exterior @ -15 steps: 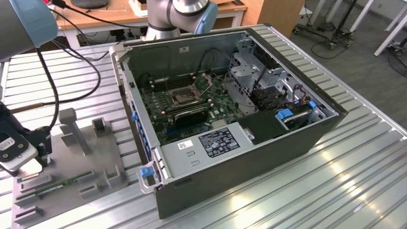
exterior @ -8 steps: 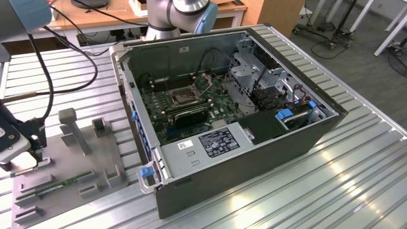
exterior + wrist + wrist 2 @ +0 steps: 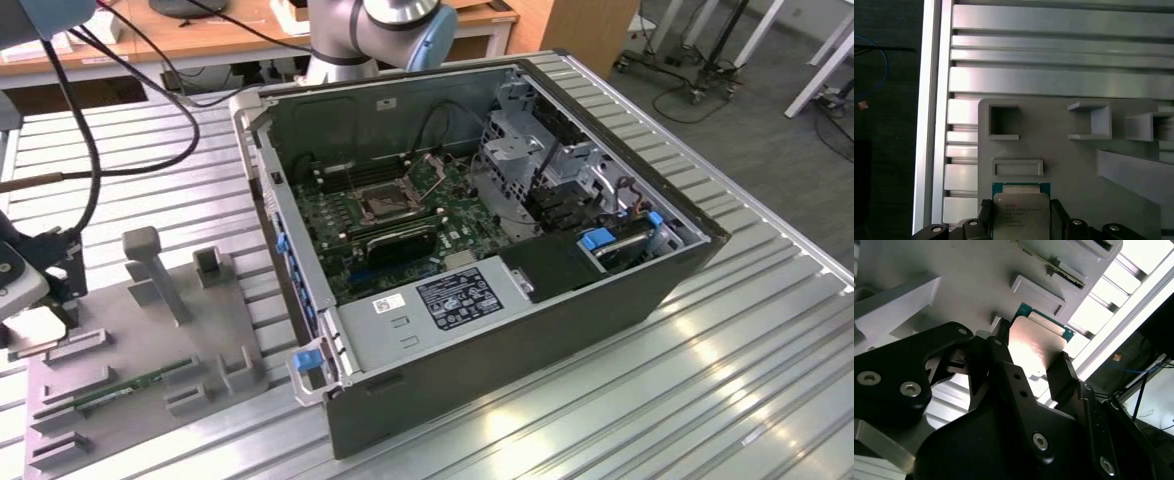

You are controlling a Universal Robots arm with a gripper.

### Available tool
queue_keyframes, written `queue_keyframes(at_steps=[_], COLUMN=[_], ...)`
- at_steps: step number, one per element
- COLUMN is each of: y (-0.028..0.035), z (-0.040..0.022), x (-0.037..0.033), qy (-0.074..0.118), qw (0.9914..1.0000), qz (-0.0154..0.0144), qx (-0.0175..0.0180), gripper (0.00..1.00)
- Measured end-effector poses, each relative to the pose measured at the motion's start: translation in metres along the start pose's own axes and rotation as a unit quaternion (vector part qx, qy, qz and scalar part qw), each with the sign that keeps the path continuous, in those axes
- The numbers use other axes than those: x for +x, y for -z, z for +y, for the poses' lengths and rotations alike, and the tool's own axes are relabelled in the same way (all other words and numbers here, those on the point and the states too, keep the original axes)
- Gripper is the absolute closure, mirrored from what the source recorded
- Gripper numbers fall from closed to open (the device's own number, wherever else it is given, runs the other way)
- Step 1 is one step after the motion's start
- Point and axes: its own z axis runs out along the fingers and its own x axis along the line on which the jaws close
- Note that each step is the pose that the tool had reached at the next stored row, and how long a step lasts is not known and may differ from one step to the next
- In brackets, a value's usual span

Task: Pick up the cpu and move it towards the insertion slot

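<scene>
Looking across the exterior view, we find the jaws at the nine o'clock edge, over the grey tray (image 3: 134, 345) that lies on the desk (image 3: 747, 380) next to the open case (image 3: 534, 330). In the first wrist view the cpu (image 3: 1020, 215) sits squarely between the jaws, its silvery face turned up towards that camera and a thin green rim showing along one edge. The two black jaws press against opposite sides of it, so we judge them clamped on the cpu. The second wrist view agrees: the cpu (image 3: 1034, 347) is flanked on both sides with no gap that we can make out. It has come clear of the tray; it hangs just beside a shallow rectangular pocket (image 3: 1017, 167) of the tray. The chip is close to square, so it has no long axis to speak of, and the grip runs across its full width. The slot (image 3: 387, 197) lies at about two o'clock from the jaws in the exterior view, well apart from them, on the green board (image 3: 400, 260) inside the case. The case's side wall (image 3: 267, 200) stands between the two. A memory stick (image 3: 127, 388) lies on the tray at about five o'clock from the jaws, apart from them.
</scene>
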Motion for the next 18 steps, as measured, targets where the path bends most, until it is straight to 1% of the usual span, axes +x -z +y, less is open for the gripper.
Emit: queue_keyframes(at_steps=[2,6,14,18], y=[0.0039,0.0094,0.0111,0.0137], z=[0.0001,0.0003,0.0004,0.0005], x=[0.0000,0.0000,0.0000,0.0000], qy=[0.000,0.000,0.000,0.000], qw=[1.00000,1.00000,1.00000,1.00000], qz=[0.0000,0.0000,0.0001,0.0000], qx=[0.0000,0.0000,0.0000,0.0000], gripper=[0.46,0.46,0.46,0.46])
